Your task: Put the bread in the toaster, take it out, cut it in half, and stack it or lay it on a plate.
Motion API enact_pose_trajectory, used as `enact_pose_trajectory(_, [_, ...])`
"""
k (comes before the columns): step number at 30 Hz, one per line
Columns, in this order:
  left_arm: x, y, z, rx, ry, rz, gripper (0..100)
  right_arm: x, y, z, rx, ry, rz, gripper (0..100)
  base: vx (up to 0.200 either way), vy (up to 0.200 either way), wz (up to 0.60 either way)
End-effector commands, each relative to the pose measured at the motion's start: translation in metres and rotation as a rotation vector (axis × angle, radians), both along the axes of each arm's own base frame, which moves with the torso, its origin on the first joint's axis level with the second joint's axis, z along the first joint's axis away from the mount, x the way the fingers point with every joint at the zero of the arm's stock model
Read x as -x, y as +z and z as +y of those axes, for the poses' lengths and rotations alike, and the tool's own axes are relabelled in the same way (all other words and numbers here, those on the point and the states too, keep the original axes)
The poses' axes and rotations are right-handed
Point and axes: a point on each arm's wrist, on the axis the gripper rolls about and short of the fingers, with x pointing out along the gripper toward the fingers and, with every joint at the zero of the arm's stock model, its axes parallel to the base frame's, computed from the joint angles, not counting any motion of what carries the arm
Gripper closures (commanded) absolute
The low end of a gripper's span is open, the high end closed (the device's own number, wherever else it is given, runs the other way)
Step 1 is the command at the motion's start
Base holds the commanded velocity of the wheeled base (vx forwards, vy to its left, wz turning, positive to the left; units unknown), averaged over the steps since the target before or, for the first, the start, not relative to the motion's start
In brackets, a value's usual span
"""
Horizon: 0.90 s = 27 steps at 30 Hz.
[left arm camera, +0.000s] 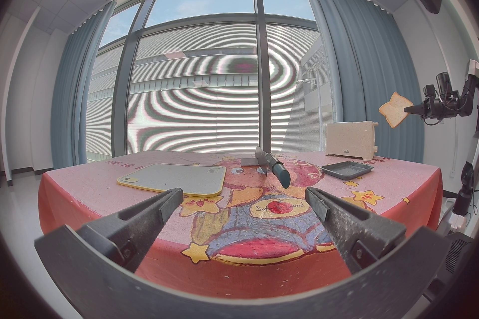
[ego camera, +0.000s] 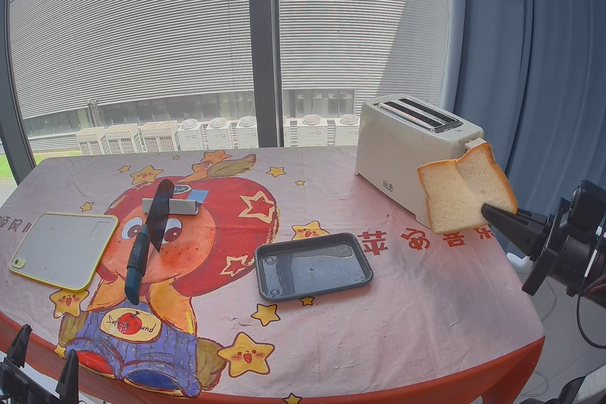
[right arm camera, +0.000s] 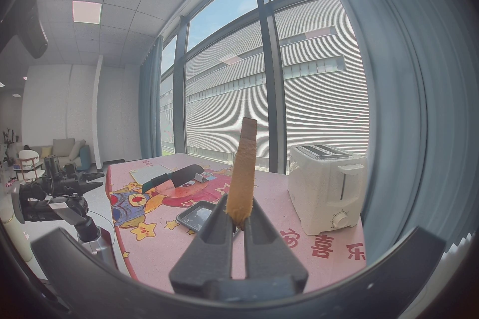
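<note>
Bright daylight floods through the window (ego camera: 139,26).

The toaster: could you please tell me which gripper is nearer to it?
Right. The right gripper holds the bread in the air close by the toaster; the left gripper sits open at the near left corner of the table, far off.

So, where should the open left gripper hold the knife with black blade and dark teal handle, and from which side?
I would take the dark teal handle from above, jaws across its width. The knife points its handle toward the robot, while its black blade lies over a small grey block.
</note>
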Motion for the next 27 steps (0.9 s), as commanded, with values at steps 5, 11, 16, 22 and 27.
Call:
enact_pose_trajectory(5, [0.0,-0.005,0.0,0.001,0.001,0.001,0,0.0,-0.005,-0.016,0.063,-0.075,-0.037,100,0.0,0.0,0.0])
enact_pose_trajectory(11, [0.0,-0.005,0.0,0.001,0.001,0.001,0,-0.003,-0.007,-0.031,0.13,-0.098,-0.085,100,0.0,0.0,0.0])
enact_pose_trajectory(16, [0.0,-0.005,0.0,0.001,0.001,0.001,0,-0.006,-0.004,-0.036,0.126,-0.11,-0.095,100,0.0,0.0,0.0])
enact_pose_trajectory(22, [0.0,-0.005,0.0,0.001,0.001,0.001,0,-0.008,-0.004,-0.036,0.122,-0.11,-0.086,100,0.0,0.0,0.0])
enact_pose_trajectory(27, [0.0,-0.005,0.0,-0.001,0.001,0.001,0,-0.011,0.002,-0.035,0.111,-0.112,-0.104,100,0.0,0.0,0.0])
